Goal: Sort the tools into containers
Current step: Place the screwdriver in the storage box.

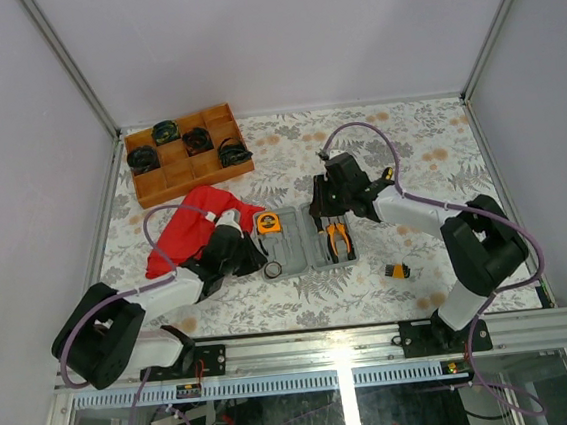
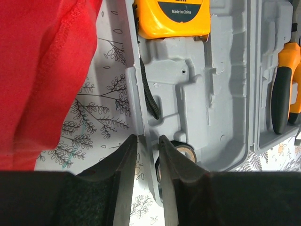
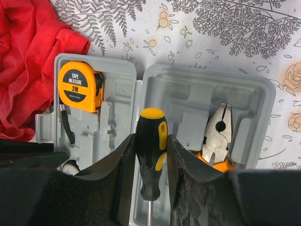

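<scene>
We are working on the screwdriver step. Our right gripper [image 3: 150, 139] is pinching the black-and-yellow screwdriver [image 3: 151, 157] by its handle, with the shaft running back between the fingers. It is holding the tool over the open grey tool case [image 1: 297, 249], close to the hinge between the two halves.

The tape measure [image 3: 77, 87] is sitting in the far corner of the left half, and the pliers [image 3: 218, 136] are lying in the right half. The stubby black-yellow piece [image 1: 398, 271] is lying on the table, right of the case and apart from it.

Our left gripper [image 2: 147, 139] is straddling the case's left wall with its jaws narrow. We cannot tell whether they are pressing on it.

As we judge it, the next move calls for lining the screwdriver up with a long recess, lowering it in and only then letting go.
</scene>
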Available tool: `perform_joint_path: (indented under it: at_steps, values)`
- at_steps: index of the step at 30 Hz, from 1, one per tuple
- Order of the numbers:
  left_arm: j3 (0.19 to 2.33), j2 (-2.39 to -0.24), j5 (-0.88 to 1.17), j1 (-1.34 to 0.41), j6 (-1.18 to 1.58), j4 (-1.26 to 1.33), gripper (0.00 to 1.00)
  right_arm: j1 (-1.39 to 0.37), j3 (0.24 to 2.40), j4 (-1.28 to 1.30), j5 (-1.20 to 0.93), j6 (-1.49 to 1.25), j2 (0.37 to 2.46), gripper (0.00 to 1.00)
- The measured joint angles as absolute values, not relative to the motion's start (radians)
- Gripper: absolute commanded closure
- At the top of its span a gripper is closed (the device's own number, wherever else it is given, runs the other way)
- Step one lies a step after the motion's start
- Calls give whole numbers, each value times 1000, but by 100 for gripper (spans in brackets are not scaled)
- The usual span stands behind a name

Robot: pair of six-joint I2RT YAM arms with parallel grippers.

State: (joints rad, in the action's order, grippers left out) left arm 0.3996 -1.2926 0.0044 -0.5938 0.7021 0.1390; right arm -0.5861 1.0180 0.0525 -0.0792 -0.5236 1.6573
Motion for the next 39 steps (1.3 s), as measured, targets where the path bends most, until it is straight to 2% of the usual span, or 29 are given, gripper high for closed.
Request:
perform_joint_path:
  at_steps: [7,10,14,24,28,33,39]
  values:
    - [400,-1331,22,-593,701,199,90,-586,1029,39,-70,-536,1729,100]
    - [400,-1338,27,-593,701,213,91,-586,1031,38,-72,-551,1757,100]
    - [402,-1351,31,-592,701,229,100,-586,1058,39,-71,-569,1797,100]
    - [437,-1387,35,-588,699,224,100,-584,1067,35,10,-659,1821,98]
    - [437,-1386,35,-588,699,224,100,-584,1080,33,23,-683,1836,90]
    - [437,-1386,32,-588,699,222,100,-584,1098,36,38,-690,1850,72]
    - [438,-1387,30,-588,699,221,100,-583,1098,36,51,-688,1849,58]
